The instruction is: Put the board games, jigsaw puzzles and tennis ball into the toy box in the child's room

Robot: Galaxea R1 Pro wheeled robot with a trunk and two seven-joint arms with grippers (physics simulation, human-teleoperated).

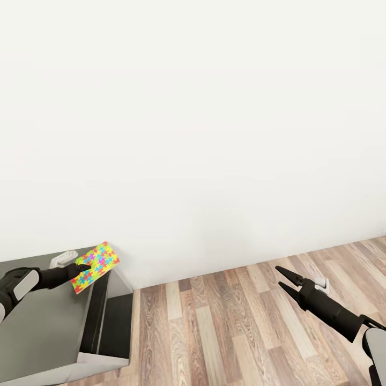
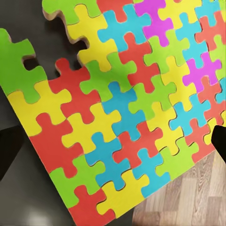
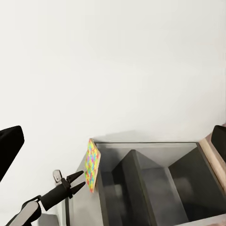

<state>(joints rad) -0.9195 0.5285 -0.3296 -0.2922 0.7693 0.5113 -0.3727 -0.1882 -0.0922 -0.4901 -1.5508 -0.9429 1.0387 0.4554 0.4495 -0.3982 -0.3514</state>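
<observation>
Wall [image 1: 193,107], plain white, spans the head view above a wood floor [image 1: 225,327]; at lower left stands the dark grey end of the table [image 1: 48,332]. One jigsaw puzzle [image 1: 96,266] is at that end, not held, the left gripper [image 1: 80,272] open over it, its arm stretched forward. The right gripper [image 1: 283,279] hangs over the floor, well apart, fingers parted and empty.

In the left wrist view, the single puzzle [image 2: 117,103] lies close, with the table beneath.

In the right wrist view, the puzzle [image 3: 91,165] stands edge-on, in front of the left gripper's open fingers beside the table [image 3: 150,183].
</observation>
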